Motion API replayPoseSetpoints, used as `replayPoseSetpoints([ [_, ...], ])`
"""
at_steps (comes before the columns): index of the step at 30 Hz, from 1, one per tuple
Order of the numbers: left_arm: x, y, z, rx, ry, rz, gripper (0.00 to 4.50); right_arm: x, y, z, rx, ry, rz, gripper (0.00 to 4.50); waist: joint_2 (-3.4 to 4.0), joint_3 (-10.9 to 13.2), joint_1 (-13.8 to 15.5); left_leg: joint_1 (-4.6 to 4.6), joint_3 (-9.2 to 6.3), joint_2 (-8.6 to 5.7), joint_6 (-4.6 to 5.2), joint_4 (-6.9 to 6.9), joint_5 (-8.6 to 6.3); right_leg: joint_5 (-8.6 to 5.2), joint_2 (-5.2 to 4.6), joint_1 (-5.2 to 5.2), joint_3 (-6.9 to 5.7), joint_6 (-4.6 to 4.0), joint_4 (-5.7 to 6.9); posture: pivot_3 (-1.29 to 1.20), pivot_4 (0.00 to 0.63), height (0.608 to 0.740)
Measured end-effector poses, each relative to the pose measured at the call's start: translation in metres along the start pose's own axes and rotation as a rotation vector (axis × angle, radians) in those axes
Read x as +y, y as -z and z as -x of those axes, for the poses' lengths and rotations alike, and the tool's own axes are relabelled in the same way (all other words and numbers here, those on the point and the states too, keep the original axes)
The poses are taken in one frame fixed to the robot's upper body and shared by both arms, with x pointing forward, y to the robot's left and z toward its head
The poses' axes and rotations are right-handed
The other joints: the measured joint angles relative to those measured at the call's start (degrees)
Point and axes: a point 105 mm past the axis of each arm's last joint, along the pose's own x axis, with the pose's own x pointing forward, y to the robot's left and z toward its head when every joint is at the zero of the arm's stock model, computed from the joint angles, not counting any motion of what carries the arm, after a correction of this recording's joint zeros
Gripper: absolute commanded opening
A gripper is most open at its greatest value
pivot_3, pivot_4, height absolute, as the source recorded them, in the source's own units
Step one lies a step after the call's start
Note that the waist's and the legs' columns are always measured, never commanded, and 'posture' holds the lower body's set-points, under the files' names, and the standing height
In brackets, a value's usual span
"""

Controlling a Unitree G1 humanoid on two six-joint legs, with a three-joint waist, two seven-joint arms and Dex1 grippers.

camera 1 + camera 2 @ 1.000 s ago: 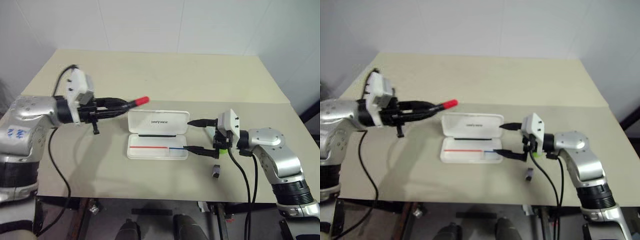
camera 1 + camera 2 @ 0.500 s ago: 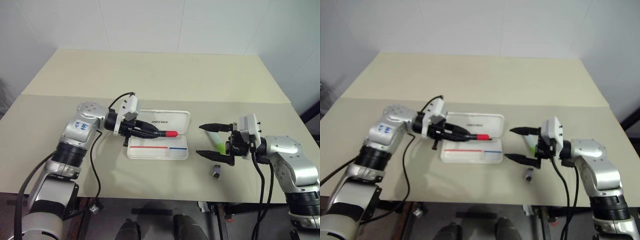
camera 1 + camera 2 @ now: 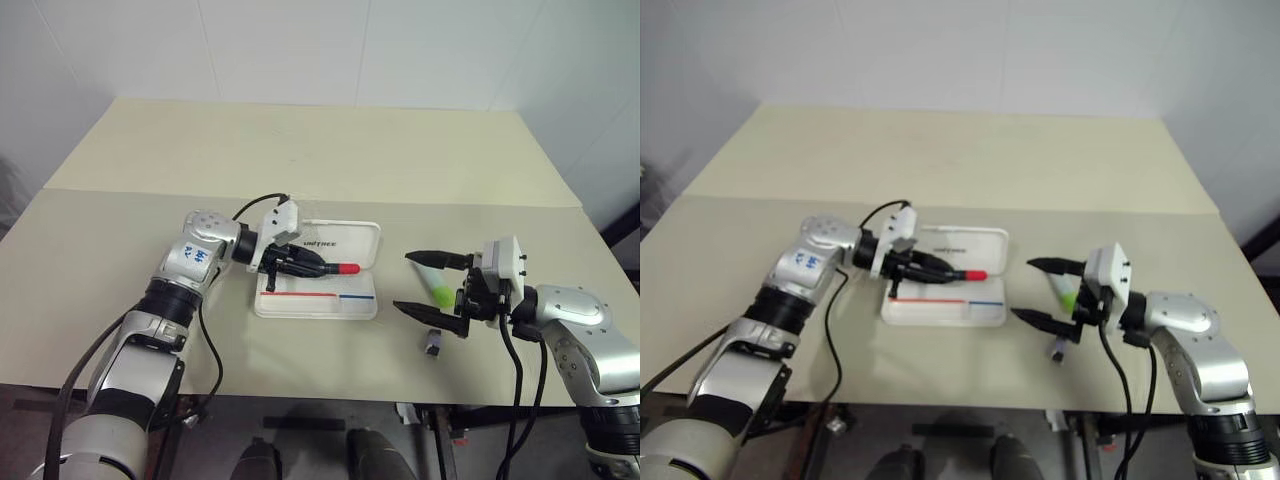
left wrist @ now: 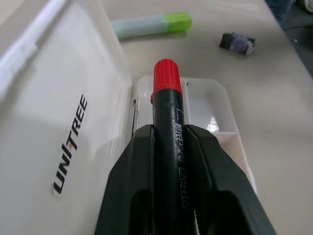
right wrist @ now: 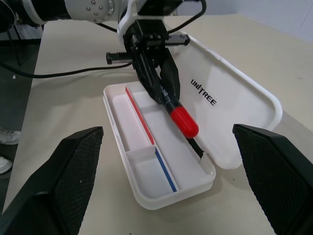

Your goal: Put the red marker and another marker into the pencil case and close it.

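Nearest the front edge of the beige tabletop (image 3: 300,150), a small dark grey block (image 3: 432,343), lying loose. Just above it, the right gripper (image 3: 424,283), black fingers spread wide and empty, hovering level and pointed toward the case. Between those fingers on the table, the short pale green highlighter with a bright green end (image 3: 437,290), untouched. Left of that, the flat white hard pencil case (image 3: 318,300), open, lid tilted back, red-and-blue line along the inner tray. Over the tray near the hinge, the left gripper (image 3: 318,268) clamped on the black-barrelled red-capped marker (image 3: 340,269), cap pointing rightward, held just above the tray.
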Motion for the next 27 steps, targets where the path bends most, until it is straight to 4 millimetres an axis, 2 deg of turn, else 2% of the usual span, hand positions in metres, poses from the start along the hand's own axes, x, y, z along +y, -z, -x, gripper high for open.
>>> replayPoseSetpoints([
  [7,-0.002,-0.006,-0.002,0.002,0.002,-0.005,4.34,-0.001,0.0,0.0,0.002,0.008,0.004,4.5,0.0,0.0,0.15,0.0,0.0,0.0,0.0,0.01,0.0,0.0,0.0,0.0,0.0,0.01,0.02,0.0,0.15,0.74],
  [8,-0.002,-0.007,-0.003,0.001,0.003,-0.011,4.46,-0.001,0.0,0.0,0.003,0.009,0.005,4.5,0.0,0.0,0.16,0.0,0.0,0.0,0.0,0.01,0.0,0.0,0.0,0.0,0.0,0.01,0.01,0.0,0.15,0.74],
  [14,-0.016,-0.012,-0.006,-0.024,0.025,-0.033,4.46,-0.008,0.006,0.001,0.037,0.037,0.012,4.5,0.0,0.0,0.2,0.0,0.01,0.01,0.0,0.02,0.0,0.0,0.0,0.0,0.02,0.0,0.04,0.0,0.15,0.74],
  [19,-0.03,-0.023,0.004,-0.104,0.007,-0.058,4.46,-0.021,0.018,0.005,0.122,0.113,0.04,4.5,0.0,0.0,0.22,0.02,0.02,0.03,0.0,0.06,0.0,0.0,-0.01,0.0,0.04,0.0,0.12,0.0,0.15,0.74],
  [23,-0.038,-0.028,0.018,-0.166,-0.037,-0.062,4.46,-0.034,0.037,0.008,0.223,0.199,0.058,4.5,0.0,0.0,0.11,0.07,0.06,0.02,-0.01,0.1,0.0,0.0,-0.01,0.0,0.1,0.0,0.22,0.0,0.15,0.74],
  [27,-0.041,-0.022,0.047,-0.212,-0.13,-0.027,4.46,-0.055,0.05,0.017,0.29,0.325,0.057,4.5,0.0,0.0,-0.36,0.16,0.11,0.03,-0.01,0.08,0.01,0.0,0.0,0.0,0.16,0.0,0.3,0.0,0.15,0.74],
])
